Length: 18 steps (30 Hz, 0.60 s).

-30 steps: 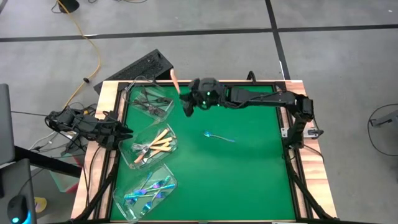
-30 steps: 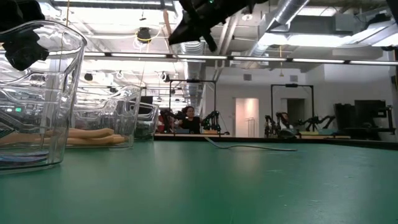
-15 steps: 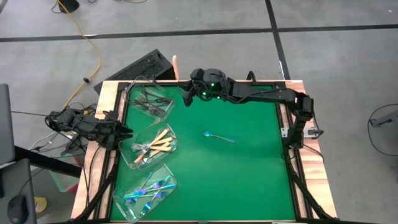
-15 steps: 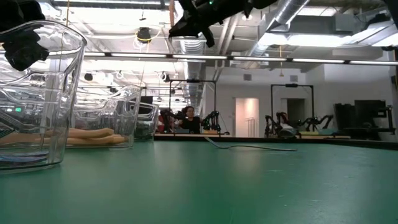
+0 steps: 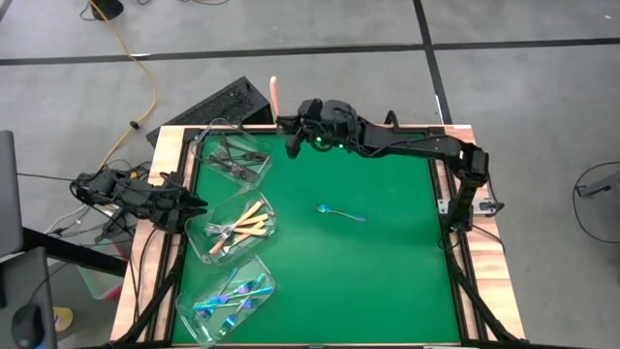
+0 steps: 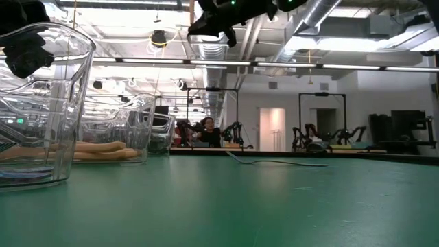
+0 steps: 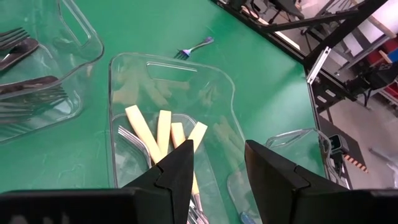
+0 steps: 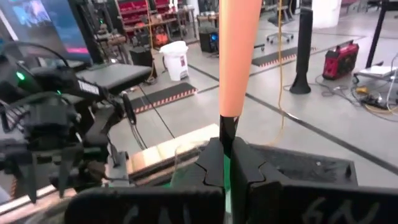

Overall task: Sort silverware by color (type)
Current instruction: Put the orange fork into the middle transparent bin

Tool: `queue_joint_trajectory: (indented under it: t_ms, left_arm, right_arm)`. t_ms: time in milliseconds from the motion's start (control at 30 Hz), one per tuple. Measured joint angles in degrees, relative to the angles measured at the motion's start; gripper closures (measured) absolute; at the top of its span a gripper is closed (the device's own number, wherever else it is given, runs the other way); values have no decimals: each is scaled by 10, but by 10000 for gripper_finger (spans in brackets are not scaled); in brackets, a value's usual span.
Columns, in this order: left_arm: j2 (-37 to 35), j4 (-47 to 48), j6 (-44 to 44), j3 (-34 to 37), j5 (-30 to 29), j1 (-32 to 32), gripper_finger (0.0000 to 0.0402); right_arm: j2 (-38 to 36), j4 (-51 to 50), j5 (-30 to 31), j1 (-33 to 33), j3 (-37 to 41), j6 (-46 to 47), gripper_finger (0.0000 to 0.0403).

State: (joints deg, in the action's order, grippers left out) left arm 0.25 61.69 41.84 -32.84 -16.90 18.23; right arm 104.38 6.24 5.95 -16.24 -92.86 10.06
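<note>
Cream-handled fork [image 5: 273,91] is pinched in the right gripper [image 5: 288,127], fingers clamped on its metal end, handle pointing up and out past the far edge of the counter [image 5: 387,271]. In the right wrist view the tan handle [image 8: 239,56] rises straight from the closed fingers [image 8: 211,163]. Gripper is high over the far left corner, close to the tub of dark grey forks [image 5: 232,158], not over it.

Its proper home by colour looks like the middle tub [image 5: 236,228], which holds the other cream-handled forks [image 7: 163,132]. The blue-purple forks sit in the near tub [image 5: 229,296]. One blue-purple fork [image 5: 341,212] lies loose on the green mat mid-counter, well apart from all tubs, not yet sorted.

Left gripper [image 7: 214,168] waits at the left edge just above the middle tub, fingers apart, holding nothing.

Risks, as judged:
- Grip is on the thin metal end only, with the long handle as a lever; a quick swing could pivot or slip the fork out.
- The fork is out beyond the counter edge, so a drop here may land on the floor.
- Grey tub is nearest; releasing early puts cream in with the wrong kind.
- Left gripper hangs over the target tub, so the arms could collide on approach.
</note>
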Motion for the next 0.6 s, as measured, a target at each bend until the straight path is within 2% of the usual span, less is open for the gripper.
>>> queue_joint_trajectory:
  t_ms: [133,300,433,600]
  left_arm:
    - [0,0,4,0,-1,0,274]
    - [0,1,8,0,-2,0,274]
    - [0,0,9,0,-8,0,274]
    - [0,1,13,0,-14,0,274]
  right_arm:
    - [31,-3,-8,-3,-49,-10,390]
    - [113,-94,-33,0,-169,-46,390]
    - [160,-121,-81,10,-257,-61,390]
    - [211,-149,-112,15,-326,-71,390]
